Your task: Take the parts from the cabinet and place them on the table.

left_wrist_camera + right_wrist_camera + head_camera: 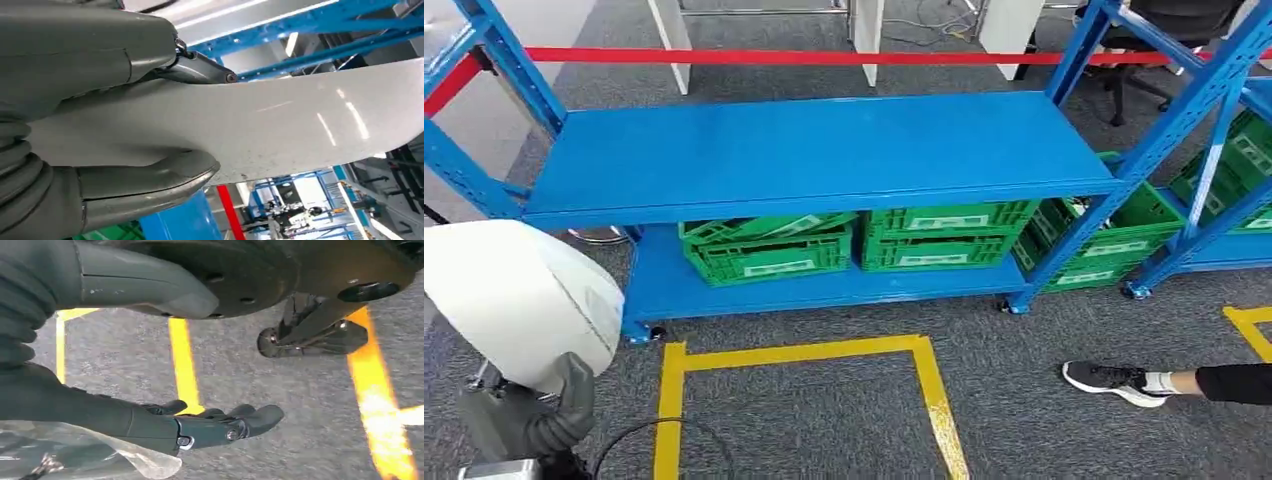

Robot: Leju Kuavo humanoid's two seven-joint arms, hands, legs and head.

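A large white, smooth curved part [519, 300] fills the lower left of the head view. My left hand [534, 415] grips it from below. In the left wrist view the thumb [150, 180] and a dark finger [200, 70] clamp the white part [280, 130] from both sides. My right hand [165, 422] hangs over the grey floor with its fingers stretched out and nothing in it. The blue cabinet rack [824, 150] stands straight ahead, its upper shelf bare.
Green crates [769, 250] [944, 235] sit on the rack's lower shelf, and another [1104, 235] beside it. A second blue rack [1224, 170] stands at right. Red tape [824, 57] runs behind. Yellow floor tape [804, 352] marks a square. A person's shoe [1114, 380] is at right.
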